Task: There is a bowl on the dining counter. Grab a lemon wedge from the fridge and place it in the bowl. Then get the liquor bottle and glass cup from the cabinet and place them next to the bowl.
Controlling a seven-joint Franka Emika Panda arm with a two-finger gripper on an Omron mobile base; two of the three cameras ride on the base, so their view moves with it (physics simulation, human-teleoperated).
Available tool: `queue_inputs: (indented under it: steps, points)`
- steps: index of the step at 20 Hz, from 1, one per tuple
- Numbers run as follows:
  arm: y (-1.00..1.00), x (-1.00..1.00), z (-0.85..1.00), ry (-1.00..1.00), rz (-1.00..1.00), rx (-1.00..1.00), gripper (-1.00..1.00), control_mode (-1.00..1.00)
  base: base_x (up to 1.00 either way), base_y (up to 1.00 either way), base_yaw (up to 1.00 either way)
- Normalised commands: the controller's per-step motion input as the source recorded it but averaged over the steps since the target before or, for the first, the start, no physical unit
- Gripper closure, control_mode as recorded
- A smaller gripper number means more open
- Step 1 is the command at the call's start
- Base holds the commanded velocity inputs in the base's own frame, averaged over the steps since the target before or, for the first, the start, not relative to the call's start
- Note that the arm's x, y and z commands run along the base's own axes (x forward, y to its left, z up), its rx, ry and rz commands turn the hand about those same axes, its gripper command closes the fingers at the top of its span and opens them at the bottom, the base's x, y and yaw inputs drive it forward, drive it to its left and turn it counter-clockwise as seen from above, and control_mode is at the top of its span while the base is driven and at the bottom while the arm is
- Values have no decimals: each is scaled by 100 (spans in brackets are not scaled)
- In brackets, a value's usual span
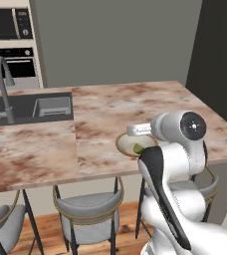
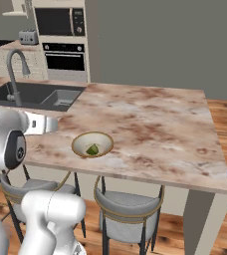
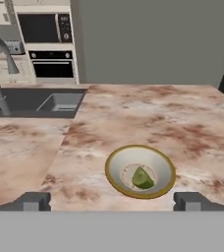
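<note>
Hand view: we see our gripper spread wide, holding nothing, just before the round, gold-rimmed bowl; inside lies the triangular lemon wedge, marbled dining counter beneath.

The arm is showing glossy white rounded shells, with a black stripe running along one link and dark round joint caps bearing small pale dots. Two small dark grey fingers are showing squared tips.
</note>
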Motion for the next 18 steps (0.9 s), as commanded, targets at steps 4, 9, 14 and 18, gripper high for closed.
queue_inputs:
  steps: [4,9,14,18]
  points:
    - [17,-99,0,-34,-4,0,-100,-100,0,0,0]
    - [-3,-81,0,-30,-3,0,-100,-100,0,0,0]
    - [-36,-77,-3,-24,1,1,-100,-100,0,0,0]
    - [-23,-82,-18,-22,8,0,-100,-100,0,0,0]
